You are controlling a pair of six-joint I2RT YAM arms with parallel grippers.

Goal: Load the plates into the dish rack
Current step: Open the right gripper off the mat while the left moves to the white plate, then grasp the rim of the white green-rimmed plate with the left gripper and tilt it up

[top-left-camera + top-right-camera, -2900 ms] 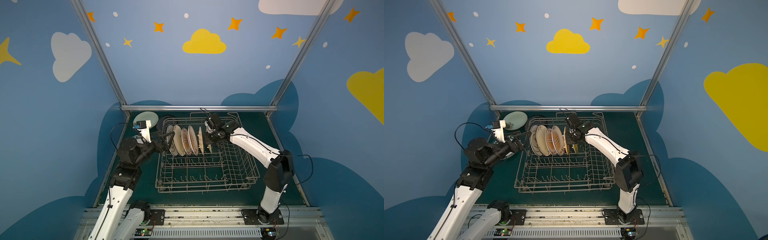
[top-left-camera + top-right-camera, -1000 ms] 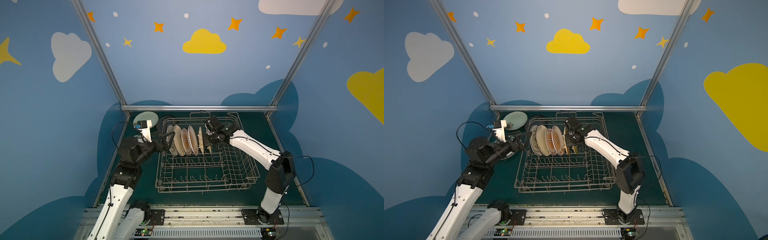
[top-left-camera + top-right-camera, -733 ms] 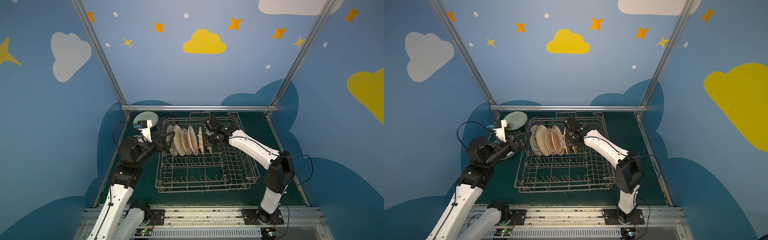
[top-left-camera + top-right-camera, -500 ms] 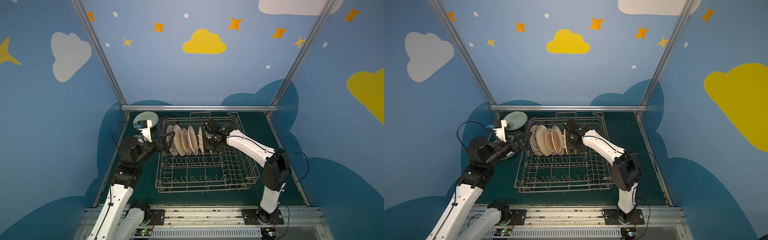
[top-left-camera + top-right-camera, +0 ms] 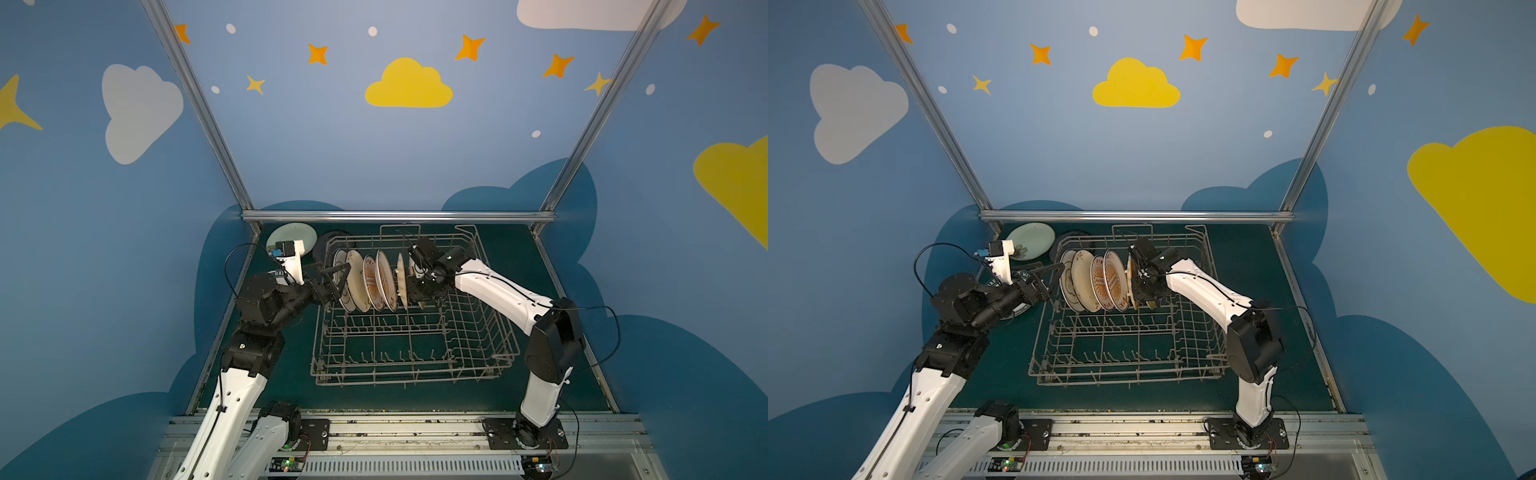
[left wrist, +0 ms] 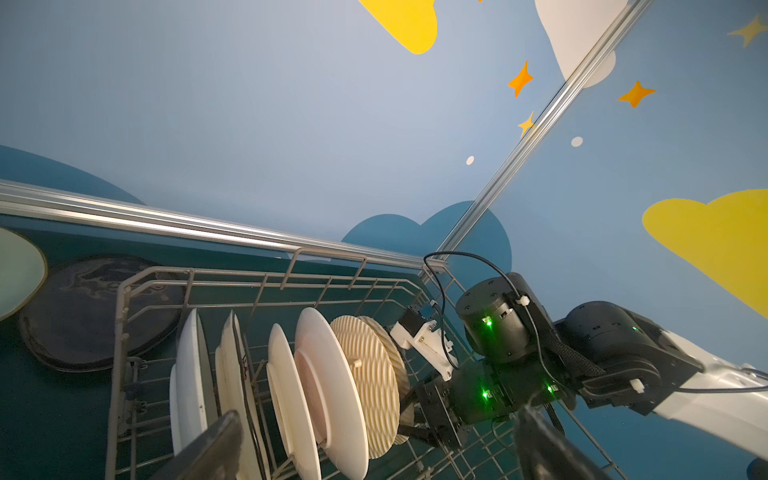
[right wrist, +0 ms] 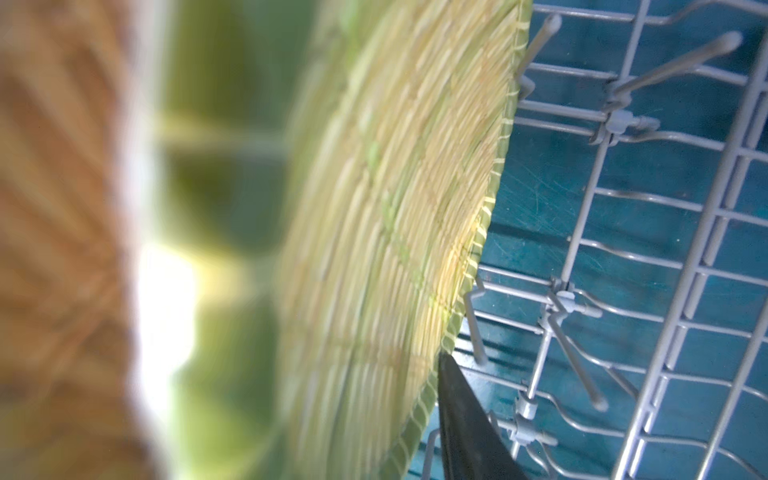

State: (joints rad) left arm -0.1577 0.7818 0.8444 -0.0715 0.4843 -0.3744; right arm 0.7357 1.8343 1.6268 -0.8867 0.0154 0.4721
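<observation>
The grey wire dish rack (image 5: 415, 376) (image 5: 1125, 380) holds several plates upright along its far row: white ones (image 5: 356, 286), orange sunburst ones (image 5: 371, 282) and yellow woven ones (image 5: 401, 277) (image 6: 365, 374). My right gripper (image 5: 409, 291) (image 6: 409, 415) is inside the rack, open, its jaws spread on either side of the last yellow woven plate's (image 7: 395, 208) rim. One black finger (image 7: 461, 415) shows beside that rim. My left gripper (image 5: 336, 278) (image 5: 1054, 278) hangs open and empty at the rack's left end, next to the first white plate (image 6: 189, 374).
A pale green plate (image 5: 291, 241) (image 5: 1030, 241) and a black plate (image 5: 326, 249) (image 6: 95, 311) lie on the table behind the rack's left corner. A lettered-rim plate (image 5: 1017, 309) lies under my left arm. The rack's near rows of tines (image 5: 399, 357) hold nothing.
My right gripper has opened and let go of the yellow woven plate, which now stands in the rack. The right elbow has barely moved. The left arm has not moved.
</observation>
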